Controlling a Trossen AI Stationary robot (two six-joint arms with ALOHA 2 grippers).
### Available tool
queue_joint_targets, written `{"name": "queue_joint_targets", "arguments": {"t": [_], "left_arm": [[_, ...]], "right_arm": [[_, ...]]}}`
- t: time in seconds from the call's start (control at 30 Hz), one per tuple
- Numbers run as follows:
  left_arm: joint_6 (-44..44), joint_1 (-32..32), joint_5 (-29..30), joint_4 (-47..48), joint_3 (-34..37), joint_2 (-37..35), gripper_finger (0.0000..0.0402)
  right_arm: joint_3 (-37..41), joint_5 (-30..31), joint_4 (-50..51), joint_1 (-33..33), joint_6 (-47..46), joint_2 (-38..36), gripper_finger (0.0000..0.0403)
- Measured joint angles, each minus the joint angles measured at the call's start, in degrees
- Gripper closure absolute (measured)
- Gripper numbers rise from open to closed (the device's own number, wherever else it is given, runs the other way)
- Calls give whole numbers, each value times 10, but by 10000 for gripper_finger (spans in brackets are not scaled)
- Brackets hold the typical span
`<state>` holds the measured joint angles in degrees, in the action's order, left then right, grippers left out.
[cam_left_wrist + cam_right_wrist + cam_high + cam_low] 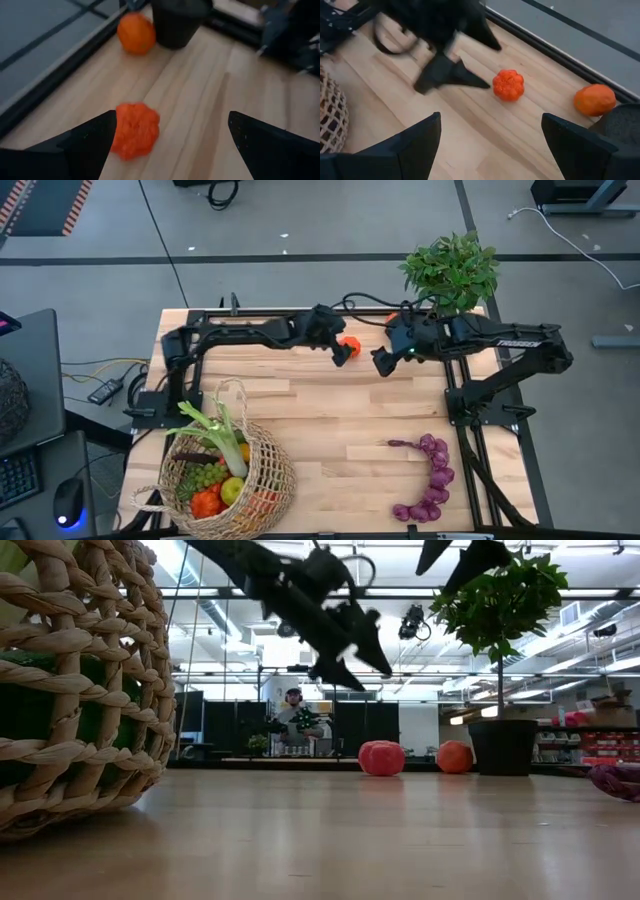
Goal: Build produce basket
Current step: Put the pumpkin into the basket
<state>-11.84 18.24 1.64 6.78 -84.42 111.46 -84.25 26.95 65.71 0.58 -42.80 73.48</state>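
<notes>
Left pincer (345, 352) spread wide; right pincer (381, 363) spread wide.

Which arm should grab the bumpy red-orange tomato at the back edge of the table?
Left. The left gripper hangs open right beside the bumpy red-orange tomato, which lies between its fingers in the left wrist view. The right gripper is also open, but farther off.

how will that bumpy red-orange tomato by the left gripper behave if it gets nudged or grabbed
The red-orange tomato looks round and lobed, so a nudge from the open left gripper would probably roll it unevenly. It sits free on the table. Its ridged surface likely gives the fingers decent grip.
</notes>
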Motion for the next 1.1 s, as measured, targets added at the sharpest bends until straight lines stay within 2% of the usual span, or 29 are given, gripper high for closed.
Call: {"name": "queue_joint_targets", "arguments": {"t": [0.17,0.37,0.53,0.67,0.83,1.03,1.1], "left_arm": [[-17,0,14,-15,0,36,12],[-14,0,87,-39,0,65,12],[-52,2,88,-39,0,87,12],[-84,-1,121,-51,0,95,12],[-103,-1,127,-66,-2,95,12],[-41,-12,109,-94,-69,104,12],[-40,-14,109,-71,-103,124,12]], "right_arm": [[0,0,7,-8,12,-22,54],[0,0,18,-22,15,-40,54],[0,0,18,-24,14,-50,54],[0,-2,20,-24,9,-51,54],[0,-11,20,-24,8,-52,54],[0,-11,21,-27,10,-52,54],[0,-11,22,-28,10,-52,54]]}}
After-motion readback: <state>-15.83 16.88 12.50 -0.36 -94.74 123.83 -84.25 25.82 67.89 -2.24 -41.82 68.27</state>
